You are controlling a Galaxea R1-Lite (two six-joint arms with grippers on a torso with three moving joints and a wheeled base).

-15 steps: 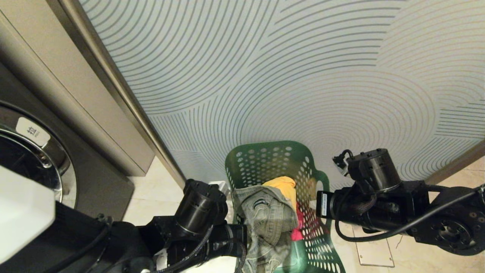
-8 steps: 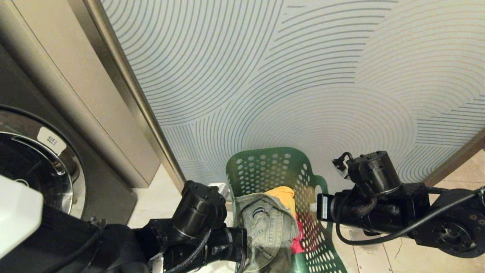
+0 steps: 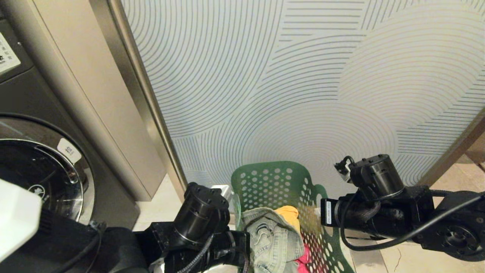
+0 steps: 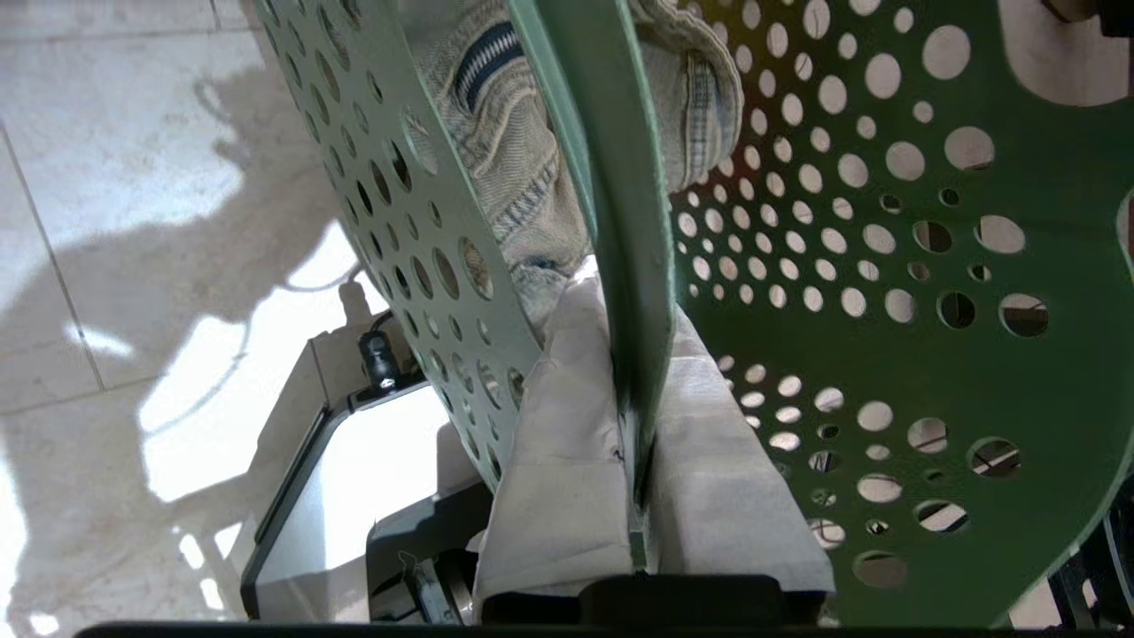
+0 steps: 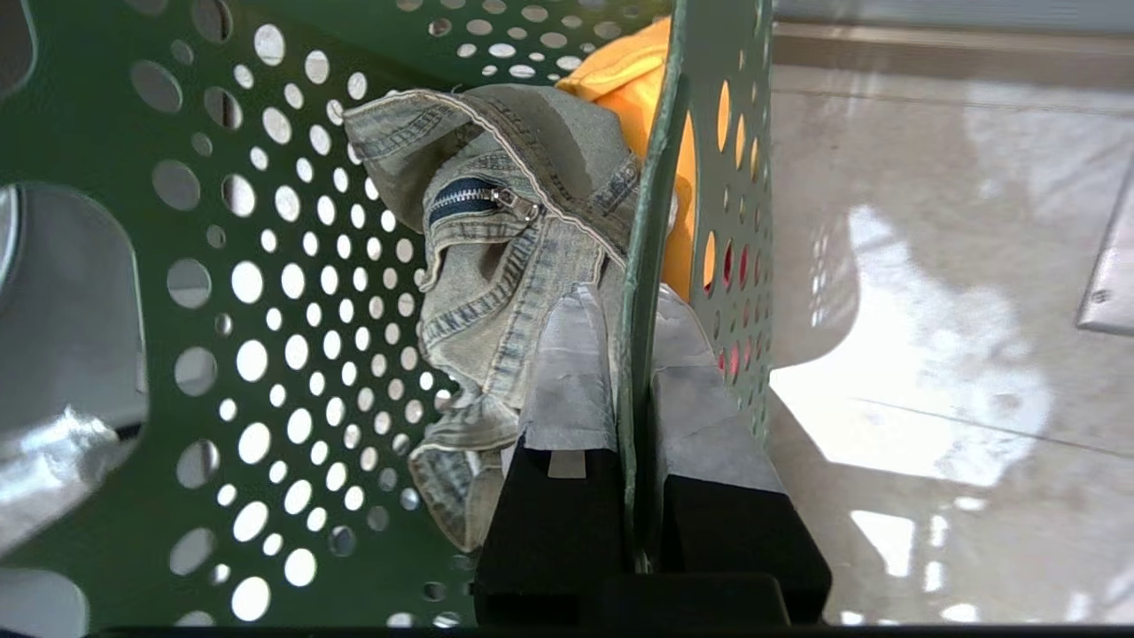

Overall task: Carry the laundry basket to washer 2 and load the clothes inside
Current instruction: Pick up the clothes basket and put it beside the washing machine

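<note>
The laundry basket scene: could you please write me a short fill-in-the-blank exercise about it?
1. The left gripper is shut on the rim of the laundry basket, and so is the ____ gripper.
2. The basket's walls are pierced with round ____.
3. Beside the yellow cloth lie the denim ____.
4. The basket's colour is ____.

Missing words: right; holes; trousers; green

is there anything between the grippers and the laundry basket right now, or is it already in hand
Nothing stands between them. The left gripper is shut on one wall of the laundry basket, and the right gripper is shut on the opposite wall, fingers on either side of the plastic. The denim trousers lie inside, clear of both grips.
</note>
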